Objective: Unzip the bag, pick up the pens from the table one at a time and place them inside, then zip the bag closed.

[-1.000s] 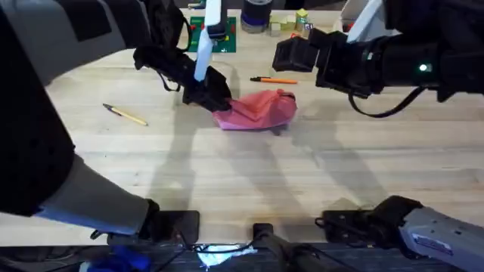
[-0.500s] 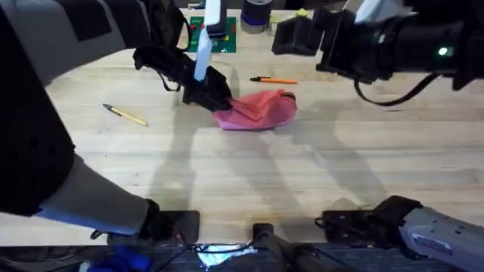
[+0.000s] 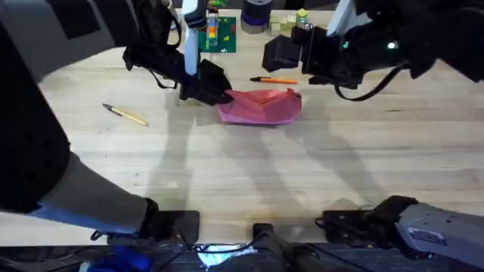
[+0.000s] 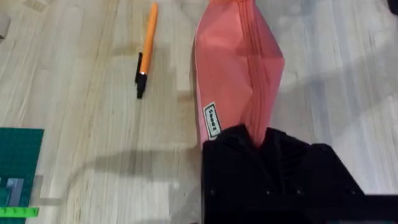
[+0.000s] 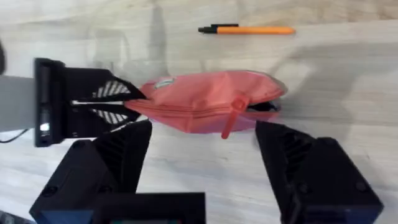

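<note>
The pink bag (image 3: 261,106) lies on the table (image 3: 249,174), a little beyond its middle. My left gripper (image 3: 209,88) is shut on the bag's left end (image 4: 231,68). My right gripper (image 5: 202,155) hangs open over the bag (image 5: 199,102), one finger on each side, near the zipper pull (image 5: 233,115). A dark gap shows at the bag's end just past the pull. The orange pen (image 3: 274,79) (image 5: 249,29) (image 4: 147,46) lies just behind the bag. Far to the left rests the yellowish pen (image 3: 125,114).
At the table's back edge stand a green board with coloured blocks (image 3: 217,34), a dark round container (image 3: 255,15) and some small blocks (image 3: 291,23). The green board's corner (image 4: 18,165) appears in the left wrist view.
My right gripper has barely moved and still hangs over the bag's right end. The bag's held end is now a little higher. My left gripper kept its hold, shifting slightly.
</note>
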{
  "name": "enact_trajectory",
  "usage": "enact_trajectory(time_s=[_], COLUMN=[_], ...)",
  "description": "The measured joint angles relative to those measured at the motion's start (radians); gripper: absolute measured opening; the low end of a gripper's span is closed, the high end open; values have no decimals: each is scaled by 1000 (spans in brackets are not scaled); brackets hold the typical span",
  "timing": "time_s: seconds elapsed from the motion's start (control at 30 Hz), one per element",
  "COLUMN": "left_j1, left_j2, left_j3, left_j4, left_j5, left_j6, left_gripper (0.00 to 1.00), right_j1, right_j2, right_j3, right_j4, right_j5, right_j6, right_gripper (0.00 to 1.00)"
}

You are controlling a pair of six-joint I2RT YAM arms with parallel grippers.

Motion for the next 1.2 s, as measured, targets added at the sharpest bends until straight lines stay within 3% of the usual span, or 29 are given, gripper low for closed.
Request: enact_trajectory(time_s=[0.5, 0.83, 1.2], left_j1=[5, 6, 6], left_j2=[0, 0, 0], left_j3=[0, 0, 0], left_j4=[-3, -3, -5], left_j5=[26, 30, 15], left_j6=[14, 14, 14], left_gripper=[42, 42, 42], right_j1=[0, 0, 0], right_j2=[58, 143, 143], right_j3=[0, 0, 0], right_j4=[-35, -41, -40], right_j5=[0, -1, -1], right_j6=[12, 111, 143], right_gripper=[996, 995, 997])
